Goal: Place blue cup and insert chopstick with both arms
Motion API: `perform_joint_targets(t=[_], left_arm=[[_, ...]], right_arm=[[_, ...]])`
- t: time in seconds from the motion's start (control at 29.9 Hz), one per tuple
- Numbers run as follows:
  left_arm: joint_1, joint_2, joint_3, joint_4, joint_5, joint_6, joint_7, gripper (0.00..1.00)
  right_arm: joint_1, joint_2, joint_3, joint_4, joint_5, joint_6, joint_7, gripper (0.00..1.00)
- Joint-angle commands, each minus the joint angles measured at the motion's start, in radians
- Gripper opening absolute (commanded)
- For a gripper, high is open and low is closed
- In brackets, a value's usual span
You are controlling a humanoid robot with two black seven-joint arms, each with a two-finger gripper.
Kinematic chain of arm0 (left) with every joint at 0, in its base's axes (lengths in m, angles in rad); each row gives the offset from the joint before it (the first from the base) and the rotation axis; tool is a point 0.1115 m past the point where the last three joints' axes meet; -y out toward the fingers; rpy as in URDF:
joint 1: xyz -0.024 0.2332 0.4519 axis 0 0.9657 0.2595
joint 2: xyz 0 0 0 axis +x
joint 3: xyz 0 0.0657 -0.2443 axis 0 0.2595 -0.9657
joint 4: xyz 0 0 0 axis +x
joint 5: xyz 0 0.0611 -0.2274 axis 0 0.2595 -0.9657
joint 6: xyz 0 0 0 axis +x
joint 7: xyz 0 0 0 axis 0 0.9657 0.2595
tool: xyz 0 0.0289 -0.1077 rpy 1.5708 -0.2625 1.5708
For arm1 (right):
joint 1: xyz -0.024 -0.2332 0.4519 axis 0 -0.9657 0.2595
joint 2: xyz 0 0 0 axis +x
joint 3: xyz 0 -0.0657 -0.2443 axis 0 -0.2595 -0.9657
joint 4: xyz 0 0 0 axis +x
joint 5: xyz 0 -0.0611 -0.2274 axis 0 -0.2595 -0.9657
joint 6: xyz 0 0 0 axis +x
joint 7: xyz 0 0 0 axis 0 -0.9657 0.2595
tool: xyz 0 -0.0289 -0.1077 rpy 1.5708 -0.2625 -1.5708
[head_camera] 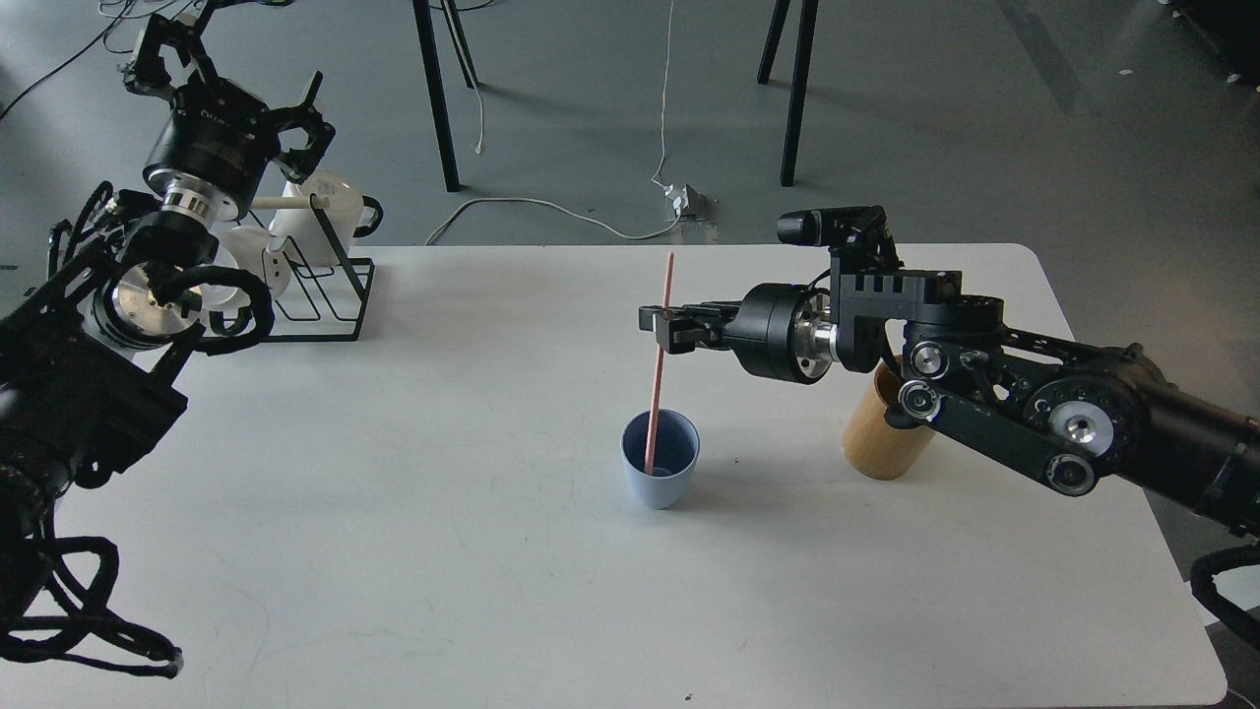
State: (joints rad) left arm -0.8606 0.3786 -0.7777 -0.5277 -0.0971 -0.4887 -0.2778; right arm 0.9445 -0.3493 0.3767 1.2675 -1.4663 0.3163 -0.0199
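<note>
The pale-blue cup point(660, 461) stands upright near the middle of the white table point(413, 512). The pink chopstick point(659, 359) stands almost upright with its lower end inside the cup. My right gripper point(658, 329) is shut on the chopstick about a third of the way down from its top, right above the cup. My left gripper point(226, 74) is open and empty, raised at the far left above the wire rack, far from the cup.
A tan wooden cylinder point(881, 438) stands right of the cup, partly hidden by my right arm. A black wire rack point(320, 286) with white mugs point(330, 202) and a pale wooden rod sits at the table's back left corner. Chair legs and cables lie beyond the table.
</note>
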Motion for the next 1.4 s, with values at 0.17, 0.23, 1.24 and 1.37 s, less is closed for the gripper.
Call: perform_joint_targets(t=[0.17,0.23,1.24,1.37], left_arm=[[0.002,-0.001,0.0,0.0,-0.001,0.0,-0.001,1.0],[0.002,-0.001,0.0,0.0,0.0,0.0,-0.001,1.0],[0.005,-0.004,-0.008,0.0,-0.003,0.0,-0.004,1.0],[-0.001,-0.009,-0.018,-0.005,-0.007,0.0,-0.004,1.0]], right_arm=[[-0.018,0.001,-0.007,-0.005,-0.002,0.0,0.0,0.25],[-0.02,0.0,-0.007,-0.005,-0.002,0.0,0.0,0.3],[-0.075,-0.123,0.607,-0.149,0.708,-0.006,0.026,1.0],[-0.096,-0.146,0.61,-0.259,0.932,-0.006,0.046,1.0]])
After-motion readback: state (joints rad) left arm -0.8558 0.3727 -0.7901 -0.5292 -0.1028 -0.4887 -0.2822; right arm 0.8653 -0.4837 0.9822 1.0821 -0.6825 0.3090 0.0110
